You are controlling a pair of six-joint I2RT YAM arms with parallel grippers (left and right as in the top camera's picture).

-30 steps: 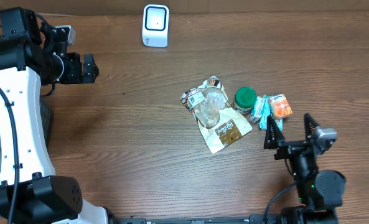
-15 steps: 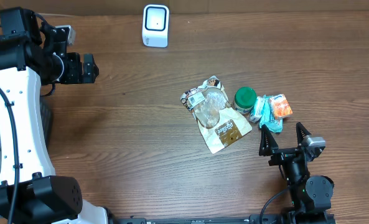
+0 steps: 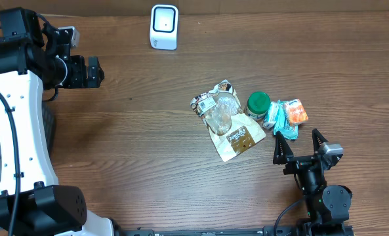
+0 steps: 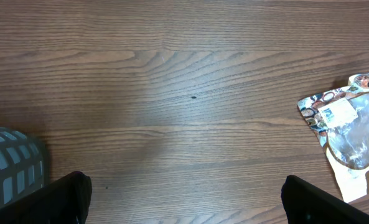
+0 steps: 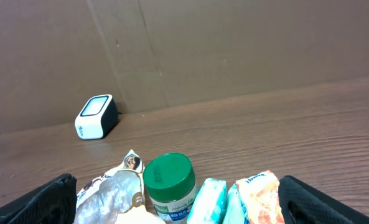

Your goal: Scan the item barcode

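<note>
Pouch (image 3: 229, 124), brown with clear window

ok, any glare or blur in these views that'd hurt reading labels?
Overhead: sharp, evenly lit, slight sheen on the pouch window, print too small to read. Left wrist: pale glare patch on the table, pouch cut by the right edge. Right wrist: jar sharp, fingers dark in both bottom corners.

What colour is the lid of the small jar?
The lid is dark green; the right wrist view shows it best.
</note>
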